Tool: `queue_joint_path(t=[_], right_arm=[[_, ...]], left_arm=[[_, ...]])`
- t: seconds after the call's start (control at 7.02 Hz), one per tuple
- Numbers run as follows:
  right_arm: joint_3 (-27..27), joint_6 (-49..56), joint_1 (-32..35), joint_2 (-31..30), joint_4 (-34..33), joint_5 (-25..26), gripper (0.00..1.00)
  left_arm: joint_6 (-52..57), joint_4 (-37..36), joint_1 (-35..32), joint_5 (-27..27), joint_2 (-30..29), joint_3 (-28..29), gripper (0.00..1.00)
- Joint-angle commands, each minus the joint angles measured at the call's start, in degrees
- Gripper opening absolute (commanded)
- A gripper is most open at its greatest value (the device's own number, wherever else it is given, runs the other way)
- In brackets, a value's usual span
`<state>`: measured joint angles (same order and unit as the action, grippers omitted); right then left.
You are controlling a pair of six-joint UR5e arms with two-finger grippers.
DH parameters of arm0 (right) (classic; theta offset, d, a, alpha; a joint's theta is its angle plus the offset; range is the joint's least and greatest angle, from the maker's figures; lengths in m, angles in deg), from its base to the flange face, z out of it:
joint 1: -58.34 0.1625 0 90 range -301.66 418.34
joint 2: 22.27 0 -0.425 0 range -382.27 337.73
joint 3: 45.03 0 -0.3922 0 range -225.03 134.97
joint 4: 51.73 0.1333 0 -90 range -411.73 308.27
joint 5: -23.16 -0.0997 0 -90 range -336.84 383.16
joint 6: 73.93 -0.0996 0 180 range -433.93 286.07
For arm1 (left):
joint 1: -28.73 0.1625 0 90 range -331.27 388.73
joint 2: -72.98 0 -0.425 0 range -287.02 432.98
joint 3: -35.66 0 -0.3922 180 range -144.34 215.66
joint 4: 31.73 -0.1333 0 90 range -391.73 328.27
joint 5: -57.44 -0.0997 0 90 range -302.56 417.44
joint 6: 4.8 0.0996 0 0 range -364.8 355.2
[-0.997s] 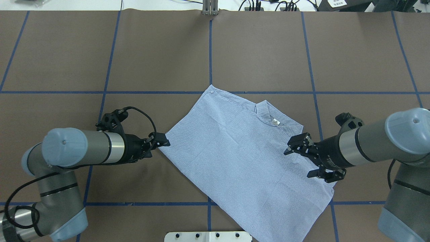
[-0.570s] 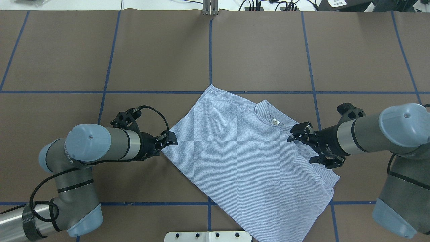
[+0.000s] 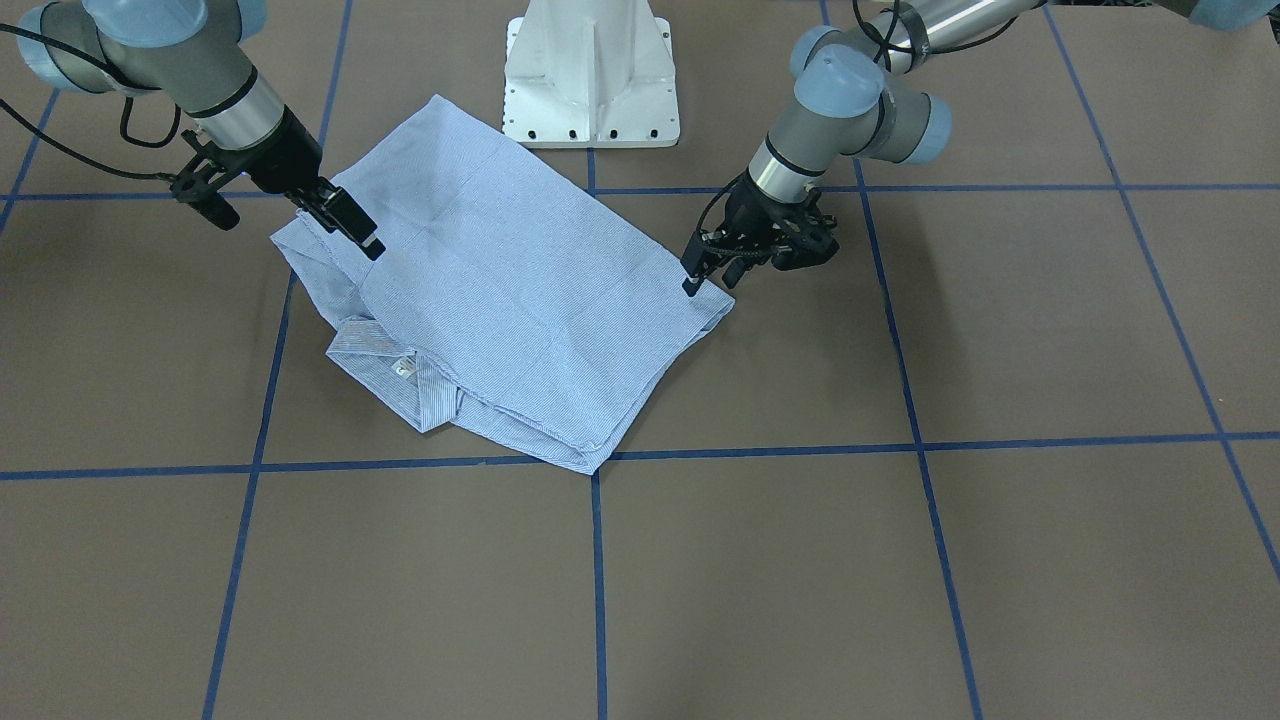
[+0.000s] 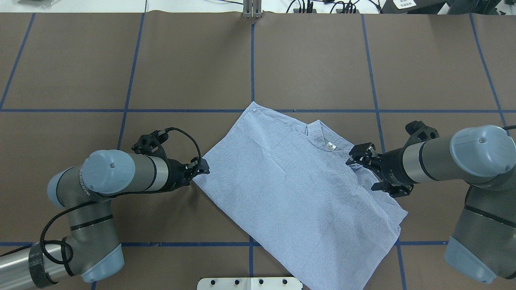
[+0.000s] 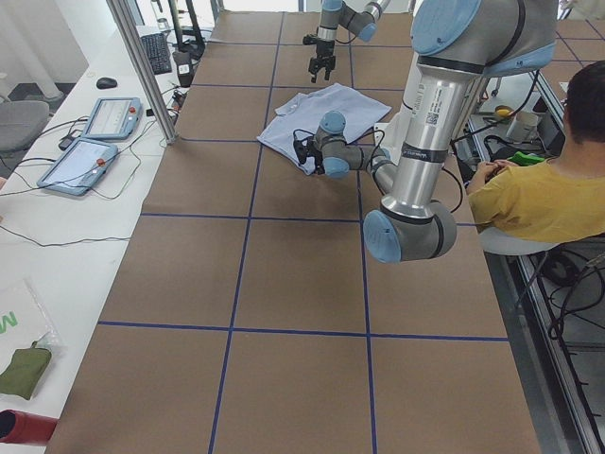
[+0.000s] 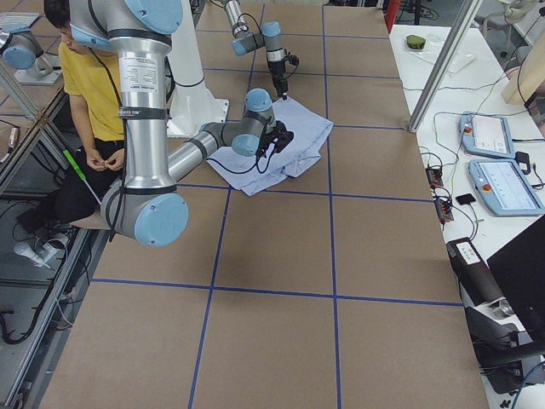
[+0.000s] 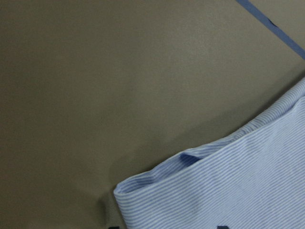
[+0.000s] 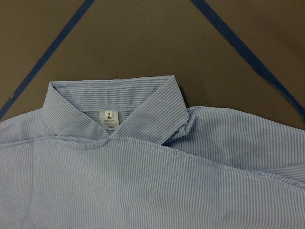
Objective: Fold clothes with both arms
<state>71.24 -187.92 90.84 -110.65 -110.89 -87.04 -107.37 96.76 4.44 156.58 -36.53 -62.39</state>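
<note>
Across the table's (image 4: 80,60) middle lies the shirt (image 4: 290,193). At its nine-o'clock corner the left gripper (image 4: 204,167) sits with fingers spread. At three o'clock the right gripper is open. Both should pinch evenly before lifting.

The robot's silver-grey, blue-capped tubular left arm (image 4: 121,173) extends low with its elbow bent. Its black two-finger left gripper (image 4: 198,171) angles downward, jaws parted. Opposite, the matching right arm (image 4: 439,161) stretches inward towards it, and the black two-finger right gripper (image 4: 365,171) is held low with its jaws spread wide.
</note>
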Motion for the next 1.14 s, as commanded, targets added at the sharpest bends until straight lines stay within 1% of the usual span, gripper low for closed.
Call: queue_joint_path(t=[0.0, 0.14, 0.28, 0.57, 0.71, 0.85, 1.0], right_arm=[[-0.9, 0.0, -0.1, 0.8, 0.0, 0.3, 1.0], [-2.0, -0.1, -0.1, 2.3, 0.0, 0.3, 1.0], [-2.3, -0.2, -0.2, 2.8, 0.0, 0.3, 1.0], [-2.4, -0.4, -0.4, 3.0, 0.0, 0.3, 1.0], [-2.5, -0.4, -0.4, 3.0, 0.0, 0.3, 1.0], [-2.8, -0.4, -0.4, 3.0, 0.0, 0.3, 1.0], [-3.2, -0.3, -0.4, 2.9, 0.0, 0.3, 1.0]], left_arm=[[0.0, 0.0, -0.2, -0.3, 0.0, 0.7, 0.57], [0.0, -0.2, -0.5, -0.7, 0.0, 0.7, 0.33], [0.3, -0.4, -0.8, -0.7, 0.1, 0.7, 0.0], [1.2, -1.3, -2.9, -0.7, 0.8, 0.7, 0.0], [6.2, -3.2, -5.0, -0.7, 0.5, 0.8, 0.0], [10.2, -3.2, -8.1, -0.6, -0.6, 3.9, 0.0], [14.7, -2.6, -13.2, -0.6, -6.9, 11.7, 0.0]])
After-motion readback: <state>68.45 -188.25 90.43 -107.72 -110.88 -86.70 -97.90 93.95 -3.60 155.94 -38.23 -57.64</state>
